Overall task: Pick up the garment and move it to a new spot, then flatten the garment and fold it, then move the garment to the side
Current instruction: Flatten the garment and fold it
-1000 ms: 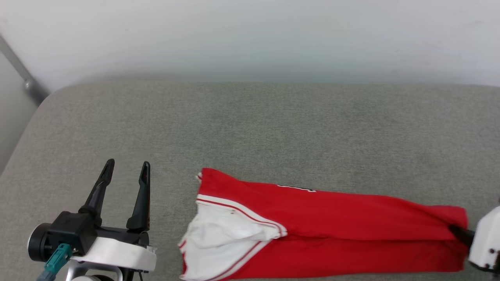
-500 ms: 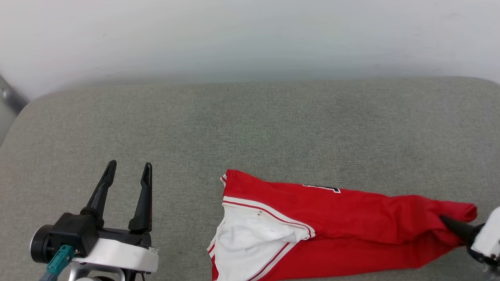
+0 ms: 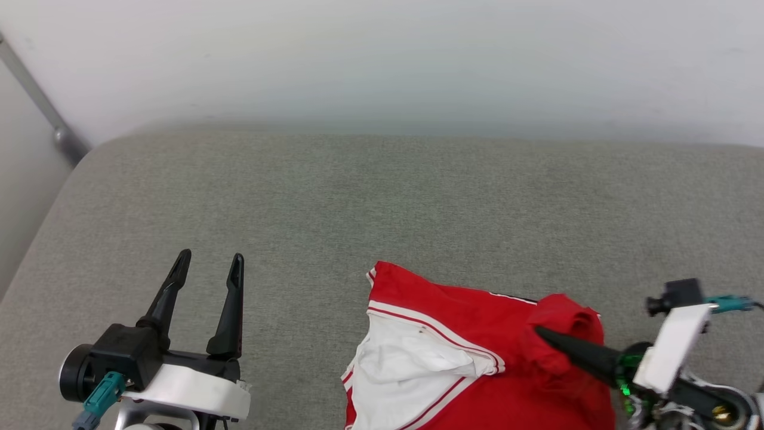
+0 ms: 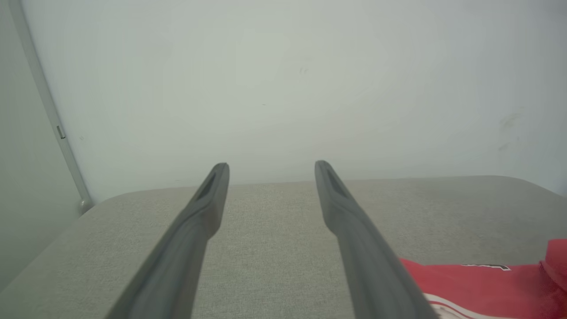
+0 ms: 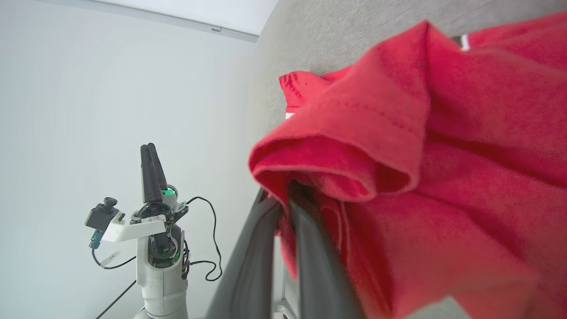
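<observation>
One garment (image 3: 453, 310), lower right of head frame, on grey padded surface (image 3: 358, 197). Two pincers: right pincer (image 3: 540, 331) clamped on garment's bunched red edge; left pincer (image 3: 210, 263) lower left, fingers apart, empty.

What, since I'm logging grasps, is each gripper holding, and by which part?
The right gripper pinches the garment by a bunched red edge; the left gripper is open, holding nothing.
</observation>
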Available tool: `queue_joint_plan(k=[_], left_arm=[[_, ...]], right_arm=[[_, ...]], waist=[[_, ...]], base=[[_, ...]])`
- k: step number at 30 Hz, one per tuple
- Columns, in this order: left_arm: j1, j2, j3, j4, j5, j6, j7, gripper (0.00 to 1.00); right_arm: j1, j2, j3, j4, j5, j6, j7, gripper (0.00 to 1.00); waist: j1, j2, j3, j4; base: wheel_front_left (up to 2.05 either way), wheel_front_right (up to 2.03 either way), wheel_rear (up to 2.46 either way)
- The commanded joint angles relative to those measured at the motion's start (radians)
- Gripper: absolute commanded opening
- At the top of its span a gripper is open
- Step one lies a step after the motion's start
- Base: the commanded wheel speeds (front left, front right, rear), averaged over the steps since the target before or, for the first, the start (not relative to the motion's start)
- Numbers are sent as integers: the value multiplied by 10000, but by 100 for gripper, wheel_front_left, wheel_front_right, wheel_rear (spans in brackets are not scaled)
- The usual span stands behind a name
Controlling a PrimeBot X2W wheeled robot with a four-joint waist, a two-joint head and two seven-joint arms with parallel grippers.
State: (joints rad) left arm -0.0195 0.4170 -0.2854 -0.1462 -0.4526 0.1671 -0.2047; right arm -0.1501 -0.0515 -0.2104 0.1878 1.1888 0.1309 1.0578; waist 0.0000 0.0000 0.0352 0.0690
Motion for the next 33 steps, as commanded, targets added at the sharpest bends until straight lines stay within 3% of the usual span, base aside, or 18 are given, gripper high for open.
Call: queue_joint_plan(k=[1,12,19,20,21,22,23,30,33], left_arm=[[-61,-23,-3,21,-17,-18,22,100],[-436,-108,-251,126,-8,-140,72,100],[-721,-179,-282,252,55,-162,-106,100],[-733,-200,-285,282,61,-167,-126,100],[-729,-223,-288,318,55,-167,-153,100],[-724,-233,-281,349,40,-177,-192,100],[-737,-244,-273,377,29,-194,-208,100],[-725,-234,-291,634,-10,-247,-297,100],[-659,-180,-269,667,-20,-224,-312,100]], right_arm=[[71,19,150,46,176,-5,-118,0],[-1017,19,4448,1361,2219,-5,-3347,0],[-1949,5,6195,2478,1858,-5,-5522,0],[-2030,9,6375,2671,1762,-5,-5749,5],[-2087,15,6543,2858,1701,-5,-5959,17],[-2142,10,6688,3049,1628,-5,-6139,74],[-2218,10,6829,3220,1560,-5,-6303,100],[-2642,-87,7318,3412,962,-5,-6784,100],[-2742,-596,7469,2934,282,-5,-6959,100]], waist=[[0,0,-50,89],[0,0,170,616],[0,0,631,864],[0,0,686,876],[0,0,730,879],[0,0,767,877],[0,0,788,871],[0,0,517,730],[0,0,353,647]], base=[[0,0,0],[0,0,0],[0,0,0],[0,0,0],[0,0,0],[0,0,0],[0,0,0],[0,0,0],[0,0,0]])
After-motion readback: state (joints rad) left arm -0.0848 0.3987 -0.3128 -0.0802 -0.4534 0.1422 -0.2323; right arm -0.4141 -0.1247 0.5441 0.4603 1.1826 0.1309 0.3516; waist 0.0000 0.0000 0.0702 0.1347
